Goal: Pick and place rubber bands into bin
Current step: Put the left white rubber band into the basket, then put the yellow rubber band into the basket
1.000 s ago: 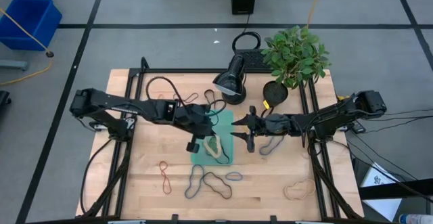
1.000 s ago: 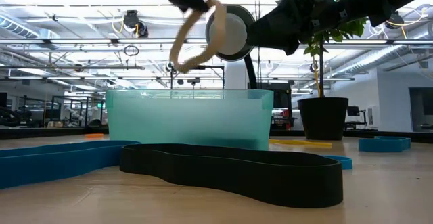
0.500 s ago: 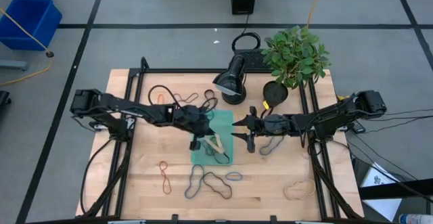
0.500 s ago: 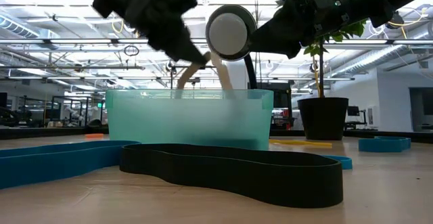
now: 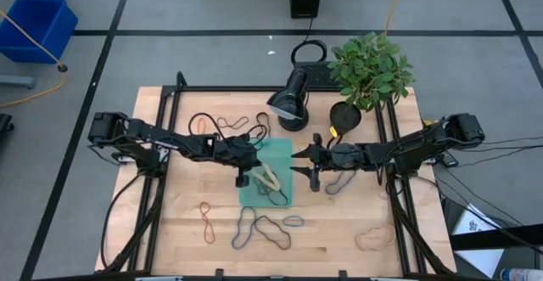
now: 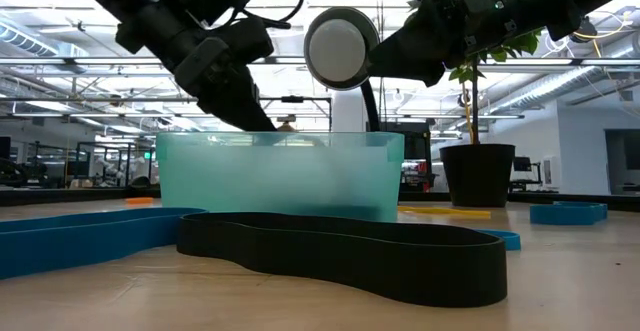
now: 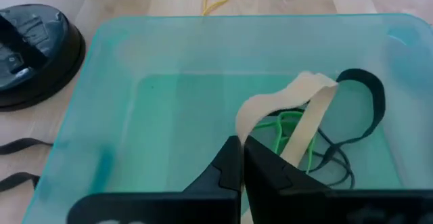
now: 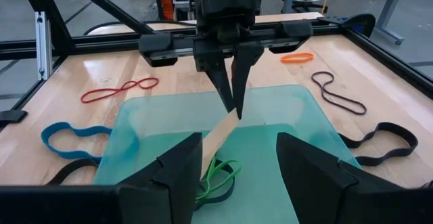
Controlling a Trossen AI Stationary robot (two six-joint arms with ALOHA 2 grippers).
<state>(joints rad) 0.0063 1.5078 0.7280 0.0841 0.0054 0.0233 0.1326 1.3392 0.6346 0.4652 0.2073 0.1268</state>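
The bin [image 5: 278, 149] is a shallow teal tray at the table's middle. My left gripper [image 7: 242, 143] reaches down into it from the left, shut on a wide tan rubber band [image 7: 298, 109]. A green rubber band [image 7: 289, 130] and a black one [image 7: 369, 102] lie on the bin's floor. In the low view the left gripper [image 6: 262, 121] dips behind the bin's near wall [image 6: 280, 176]. My right gripper [image 8: 238, 143] stands open just above the bin's right edge, also seen as the right gripper [image 5: 299, 162] from above, with nothing between its fingers. My left gripper pinches the tan band at one spot of its loop [image 7: 246, 124] between its two fingertips. The fingers [image 8: 233, 95] slant down into the bin from the table's left side. The band arches away from them, slack, and its far part [image 7: 295, 146] lies over the green band on the bin's floor.
Loose bands lie around the bin: red [image 5: 206, 220], dark and blue ones [image 5: 259, 228] near the front, a tan one [image 5: 372, 240] front right, black ones [image 5: 204, 115] far left. A black lamp [image 5: 288, 103] and a potted plant [image 5: 369, 69] stand behind the bin.
My left gripper has sunk from above the bin's rim into the bin, rolling a little, still shut on the tan band. The band, which hung free above the rim, now lies partly on the bin's floor. The right gripper has kept still.
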